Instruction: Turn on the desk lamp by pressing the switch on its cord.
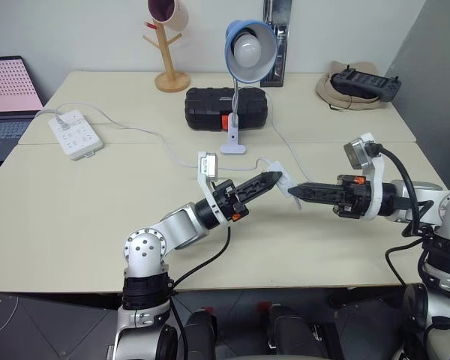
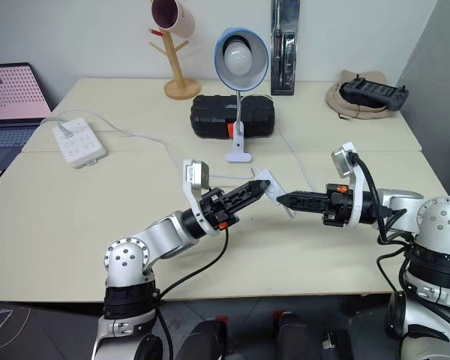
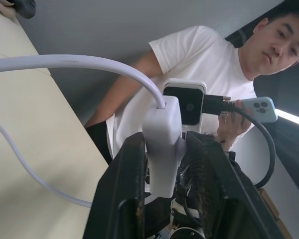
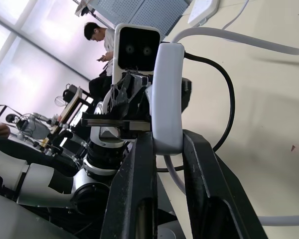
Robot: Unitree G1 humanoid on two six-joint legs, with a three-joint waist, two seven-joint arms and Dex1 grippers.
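Two grippers meet above the cream table, a little in front of the desk lamp, and the right one is closed on a small thing, the switch, while the left one is still closing around it. The left gripper comes from the left side and points slightly upward; its black fingers are closing on the white body of the switch from both sides. The right gripper comes from the opposite side, lying about level, and its fingers squeeze the switch tightly. So the switch hangs in the air between the two tips, lifted off the table.

The cord leaves the switch at both ends. One part goes back toward the white base of the lamp, the other part runs over the table to the power strip, which lies well to the left of the lamp.

The lamp stands upright, its blue shade turned toward the robot, and the round bulb inside looks white and not glowing. Just behind the lamp's stem there is a black case. Behind the lamp and to its left a wooden mug tree carries a mug. Far to the right of the lamp a tan hat lies with a black controller on it. A laptop is at the far left edge.

A person in a white shirt holds a phone in the left wrist view.
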